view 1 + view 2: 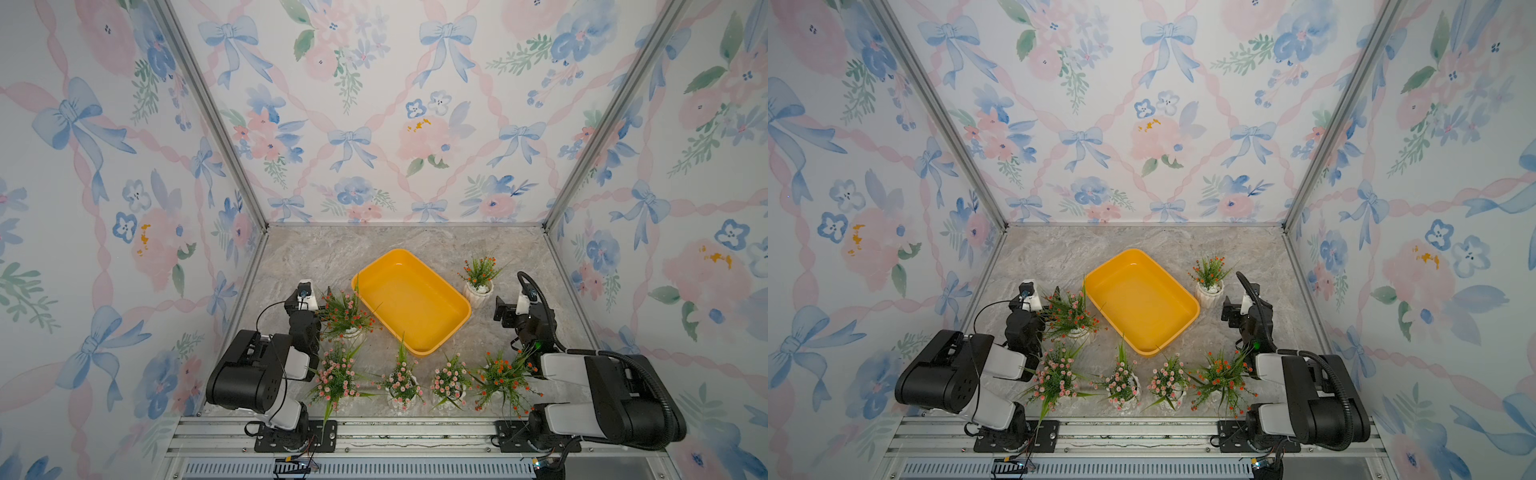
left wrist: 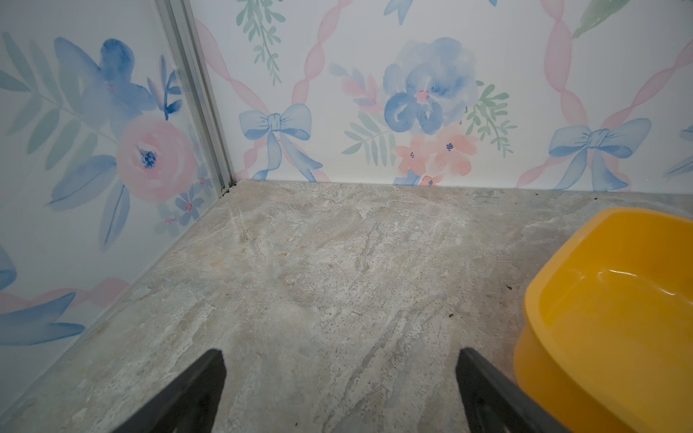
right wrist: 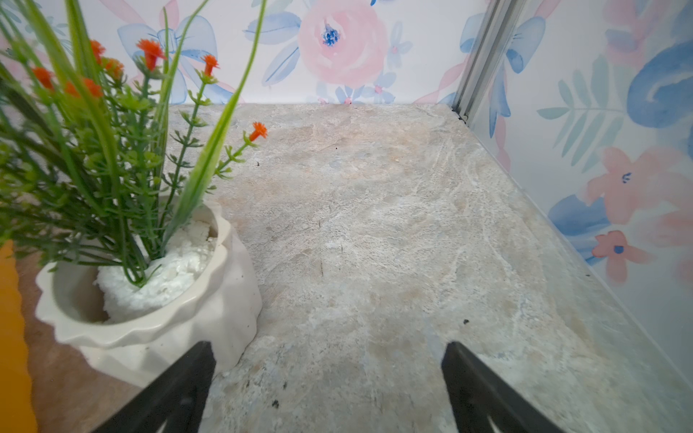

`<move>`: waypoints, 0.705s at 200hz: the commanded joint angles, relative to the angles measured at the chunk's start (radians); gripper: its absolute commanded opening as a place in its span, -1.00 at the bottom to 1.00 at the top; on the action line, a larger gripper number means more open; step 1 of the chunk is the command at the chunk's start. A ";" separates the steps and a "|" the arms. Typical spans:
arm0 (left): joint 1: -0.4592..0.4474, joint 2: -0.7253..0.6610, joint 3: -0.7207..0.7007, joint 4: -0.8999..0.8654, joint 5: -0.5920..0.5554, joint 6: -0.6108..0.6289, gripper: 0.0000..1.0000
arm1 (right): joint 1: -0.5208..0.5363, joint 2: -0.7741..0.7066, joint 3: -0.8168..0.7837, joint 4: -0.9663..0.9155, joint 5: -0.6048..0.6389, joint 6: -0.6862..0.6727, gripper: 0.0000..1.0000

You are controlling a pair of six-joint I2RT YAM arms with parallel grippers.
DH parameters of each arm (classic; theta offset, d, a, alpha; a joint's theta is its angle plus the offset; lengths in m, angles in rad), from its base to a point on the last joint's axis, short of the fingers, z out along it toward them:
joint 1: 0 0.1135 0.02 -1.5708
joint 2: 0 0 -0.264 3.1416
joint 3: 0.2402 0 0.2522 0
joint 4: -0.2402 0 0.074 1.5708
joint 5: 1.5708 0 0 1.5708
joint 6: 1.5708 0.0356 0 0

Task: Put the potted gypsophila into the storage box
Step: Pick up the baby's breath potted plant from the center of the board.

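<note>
The yellow storage box (image 1: 411,299) (image 1: 1142,301) lies empty and askew mid-table; its corner shows in the left wrist view (image 2: 618,300). Several potted gypsophila in white ribbed pots stand around it. Orange ones (image 1: 478,276) stand right of the box (image 3: 168,322), left of it (image 1: 345,313) and at front right (image 1: 503,378). Three pink ones (image 1: 336,374) (image 1: 401,382) (image 1: 451,380) line the front. My left gripper (image 1: 309,295) (image 2: 340,352) hangs open over bare table, beside the left orange plant. My right gripper (image 1: 519,301) (image 3: 328,344) is open, one finger (image 3: 187,375) close by the right pot.
Floral-papered walls (image 1: 374,124) close in the back and both sides, with metal corner posts (image 1: 216,124). Bare marble table (image 1: 316,253) stretches behind the box. Both arm bases sit on the front rail (image 1: 374,436). The front plants stand between the arms.
</note>
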 commanded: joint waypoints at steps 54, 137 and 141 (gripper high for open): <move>0.006 0.005 0.005 0.017 0.018 0.009 0.96 | -0.016 0.017 0.011 0.005 -0.024 0.011 0.94; 0.013 -0.358 0.171 -0.422 -0.174 -0.005 0.96 | -0.008 -0.189 0.442 -0.725 0.121 0.130 0.94; 0.013 -0.371 0.198 -0.451 -0.198 -0.011 0.96 | -0.006 -0.183 0.486 -0.777 0.126 0.140 0.94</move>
